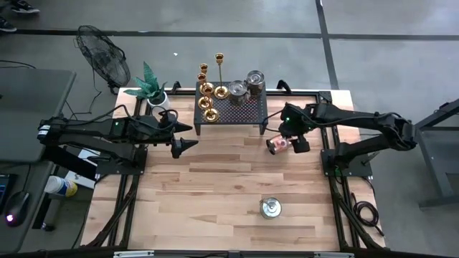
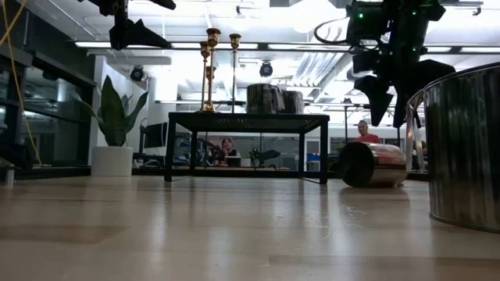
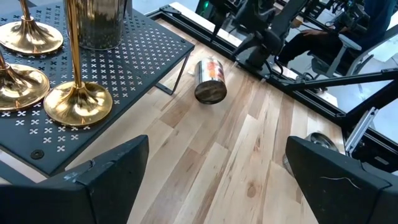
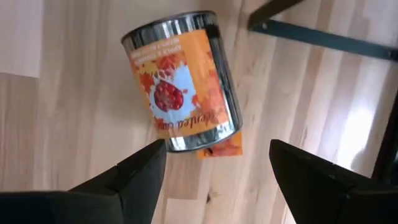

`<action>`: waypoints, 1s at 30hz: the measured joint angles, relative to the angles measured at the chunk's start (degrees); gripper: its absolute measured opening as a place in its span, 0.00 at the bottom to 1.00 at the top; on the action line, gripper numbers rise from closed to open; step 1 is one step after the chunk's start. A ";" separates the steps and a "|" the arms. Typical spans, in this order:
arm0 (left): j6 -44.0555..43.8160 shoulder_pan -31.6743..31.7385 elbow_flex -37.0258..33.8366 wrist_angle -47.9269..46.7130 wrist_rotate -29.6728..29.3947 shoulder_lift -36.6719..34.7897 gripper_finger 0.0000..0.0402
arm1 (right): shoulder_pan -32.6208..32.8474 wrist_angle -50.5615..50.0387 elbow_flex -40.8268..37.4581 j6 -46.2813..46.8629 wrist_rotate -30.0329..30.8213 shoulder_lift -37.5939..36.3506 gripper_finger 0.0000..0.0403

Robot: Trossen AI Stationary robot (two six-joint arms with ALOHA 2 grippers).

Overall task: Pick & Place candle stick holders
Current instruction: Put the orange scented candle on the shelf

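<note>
While the black perforated stand [image 1: 231, 107] sits at the far middle of the wooden counter [image 1: 215, 186], the candle stick holders [image 1: 208, 97] are gathered on its left part, gold bases close together, the tallest stem [image 1: 219, 70] rising at the stand's far edge; in the left wrist view three flared bases [image 3: 78, 102] show on the perforated top beside a dark metal canister [image 3: 99, 22]; two such canisters [image 1: 247, 84] occupy the right part of the stand.

Just off the stand's right end, a tin can with an orange label [image 4: 183, 81] lies on its side on the counter; the right tool [image 1: 290, 140] hangs directly above that can, fingers spread and released, clear of the can and grasping nothing; in the low view its dark fingers [image 2: 383, 97] are well above the lying can [image 2: 375, 164].

Near the stand's front left corner, the left tool [image 1: 188, 145] hovers above the counter, spread wide and empty, pointing toward the space in front of the stand; from its wrist view both fingers [image 3: 106, 174] frame bare wood, with the stand's edge and the lying can beyond.

Well in front of the stand, near the counter's near edge, a round silver tin [image 1: 270, 208] stands alone; left of the stand, at the counter's far corner, a potted plant [image 1: 152, 87] stands in a white pot; beyond that corner a fan [image 1: 104, 57] rests on the floor.
</note>
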 joint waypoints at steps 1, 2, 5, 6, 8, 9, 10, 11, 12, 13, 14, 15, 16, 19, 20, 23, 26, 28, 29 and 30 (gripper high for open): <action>-0.01 -0.01 0.00 0.00 0.00 0.00 0.93 | 0.27 -0.02 0.00 -0.31 -0.13 0.00 0.69; 0.00 -0.02 0.00 -0.01 0.00 0.00 0.93 | 0.52 -0.04 -0.01 -1.36 -0.47 0.00 0.69; 0.00 -0.02 0.00 -0.02 0.00 0.00 0.93 | 1.20 1.09 -0.04 -4.90 -0.99 0.00 0.69; 0.00 0.00 0.00 0.00 0.00 0.00 0.93 | 1.37 2.05 -0.04 -4.87 -1.24 0.00 0.69; 0.00 -0.02 0.00 -0.02 0.00 0.00 0.93 | 1.63 2.79 -0.04 -3.03 -2.64 0.00 0.69; 0.00 -0.02 0.00 0.00 -0.01 0.00 0.93 | 1.65 2.73 -0.04 -1.14 -3.36 0.00 0.69; 0.00 -0.02 0.00 -0.01 -0.01 0.00 0.93 | 1.66 2.73 -0.04 1.18 -3.85 0.00 0.69; 0.00 -0.02 0.00 0.00 0.00 0.00 0.93 | 1.67 2.73 -0.04 2.87 -3.88 0.00 0.69; -0.01 -0.01 0.00 -0.02 0.00 0.00 0.93 | 1.84 2.69 -0.04 3.89 -2.72 0.00 0.69; 0.00 -0.02 0.00 -0.01 -0.01 0.00 0.93 | 2.15 2.67 -0.04 5.15 -0.33 0.00 0.69; 0.00 -0.02 0.00 0.00 0.00 0.00 0.93 | 2.52 2.53 -0.04 6.52 2.55 0.00 0.69; 0.00 0.00 0.00 0.00 0.00 0.00 0.93 | 2.87 2.25 -0.04 7.37 5.47 0.00 0.70; 0.00 -0.01 0.00 -0.02 0.00 0.00 0.93 | 3.12 1.81 -0.04 7.87 7.81 0.00 0.71; -0.02 0.00 0.00 0.00 0.00 0.00 0.93 | 4.07 1.00 -0.08 9.60 12.33 0.40 0.76; 0.00 -0.02 0.00 -0.02 0.00 0.00 0.93 | 4.43 1.19 -0.09 10.01 13.02 0.45 0.77; -0.01 -0.02 0.00 -0.02 0.00 0.00 0.93 | 5.45 1.94 -0.09 10.64 7.96 0.97 0.79; -0.01 0.00 0.00 -0.07 0.00 0.00 0.93 | 6.23 2.29 -0.11 13.31 1.82 1.05 0.79; 0.00 -0.01 0.00 -0.13 -0.02 0.00 0.93 | 6.48 2.92 -0.11 16.23 -0.94 1.05 0.79; -0.02 -0.02 0.00 -0.15 0.00 0.00 0.93 | 6.49 3.54 -0.11 16.91 -1.61 1.05 0.79; -0.02 -0.02 0.00 -0.13 0.00 0.00 0.93 | 6.49 4.23 -0.11 17.71 -1.96 1.05 0.79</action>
